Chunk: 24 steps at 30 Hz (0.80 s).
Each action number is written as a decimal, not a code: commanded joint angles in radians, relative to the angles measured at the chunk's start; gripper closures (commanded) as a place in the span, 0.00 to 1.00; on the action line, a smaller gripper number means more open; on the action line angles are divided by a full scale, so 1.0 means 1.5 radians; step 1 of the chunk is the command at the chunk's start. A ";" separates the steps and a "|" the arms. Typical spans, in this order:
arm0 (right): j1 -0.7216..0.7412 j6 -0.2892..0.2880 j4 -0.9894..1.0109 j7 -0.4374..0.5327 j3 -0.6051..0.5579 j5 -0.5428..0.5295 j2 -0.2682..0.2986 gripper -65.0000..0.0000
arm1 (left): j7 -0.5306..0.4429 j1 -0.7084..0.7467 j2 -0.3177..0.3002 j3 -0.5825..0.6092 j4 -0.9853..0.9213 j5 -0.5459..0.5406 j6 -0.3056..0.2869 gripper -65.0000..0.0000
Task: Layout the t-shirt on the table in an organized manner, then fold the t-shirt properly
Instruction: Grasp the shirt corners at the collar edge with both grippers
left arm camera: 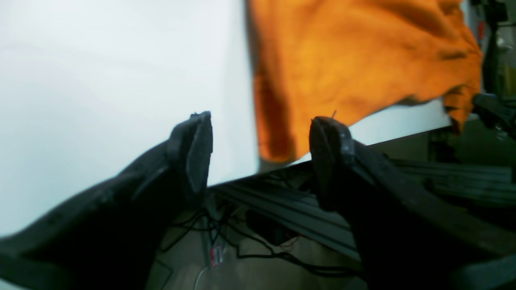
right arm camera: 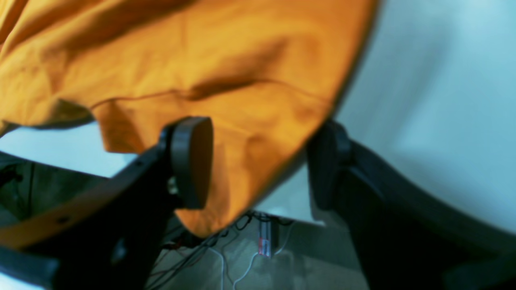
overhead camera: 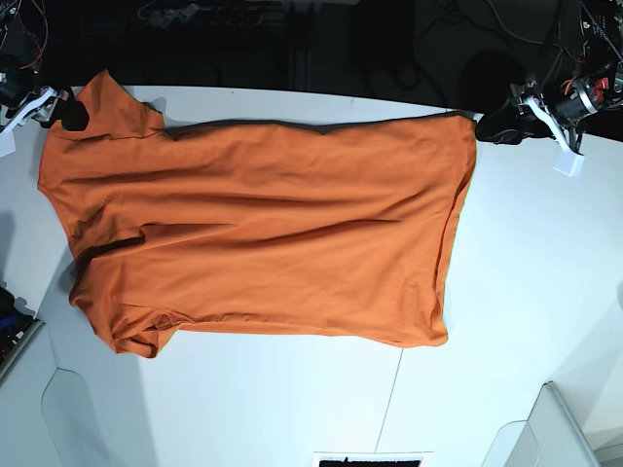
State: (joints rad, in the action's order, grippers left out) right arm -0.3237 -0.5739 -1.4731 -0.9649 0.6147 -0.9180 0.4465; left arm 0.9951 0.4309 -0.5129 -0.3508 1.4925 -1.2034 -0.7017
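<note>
The t-shirt (overhead camera: 263,233) lies spread across the table (overhead camera: 526,292). The left gripper (overhead camera: 496,125), upper right, and the right gripper (overhead camera: 68,112), upper left, both stand spread, holding nothing.

Items we cannot fully make out:

- T-shirt (overhead camera: 263,233): we see no neck tag; the sleeve nearest the table's (overhead camera: 526,292) front edge is bunched under itself, its hem hidden. Both wrist views cut the shirt off at their top edges.
- Right gripper (right arm camera: 258,161): in the base view mostly cut off at the shirt's far left corner; we cannot tell there whether it touches the cloth.
- Left gripper (left arm camera: 260,155): small and dark beside the shirt's far right corner; contact unclear.
- Dark printed strip (overhead camera: 373,459) below the shirt: cut off, unreadable.
- Cables (left arm camera: 242,241) under the table edge: blurred.
</note>
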 commanded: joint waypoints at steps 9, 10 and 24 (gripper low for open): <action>0.001 -0.005 -0.004 -0.012 -0.009 0.006 0.010 0.49 | -0.022 -0.001 -0.007 0.065 0.007 0.114 0.002 0.38; 0.001 -0.005 -0.004 -0.012 -0.009 0.006 0.010 0.58 | -0.022 -0.001 -0.007 0.069 0.007 0.118 0.002 0.38; -0.001 -0.012 -0.042 -0.031 0.036 -0.011 0.012 1.00 | -0.002 0.003 -0.038 0.063 0.169 0.134 0.002 1.00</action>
State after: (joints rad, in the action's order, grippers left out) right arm -0.3290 -0.5835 -1.5196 -1.0256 0.6575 -0.9161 0.4423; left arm 1.0084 0.4438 -0.5503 -0.2474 1.7287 -0.9840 -0.6891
